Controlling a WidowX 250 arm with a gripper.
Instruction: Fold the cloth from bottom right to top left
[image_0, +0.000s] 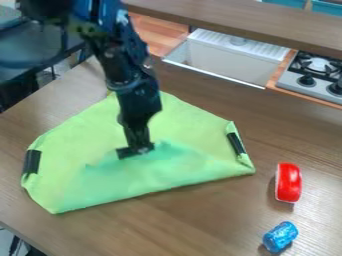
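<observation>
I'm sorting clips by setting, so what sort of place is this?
Probably a toy kitchen set up for robot work: a stove and a white sink sit behind the wooden table, where the robot arm hangs over a green cloth.

Black arm (127, 75) slanting down, jaws lowermost, seemingly downturned

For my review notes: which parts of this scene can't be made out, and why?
All in the camera view:
- Whether the black gripper pinches the light green cloth: blurred, too small.
- Part of the cloth's far edge: behind the black robot arm.
- The wooden table under the cloth: covered by it.
- Rest of the white-and-black toy stove: cut off by the right edge.
</observation>
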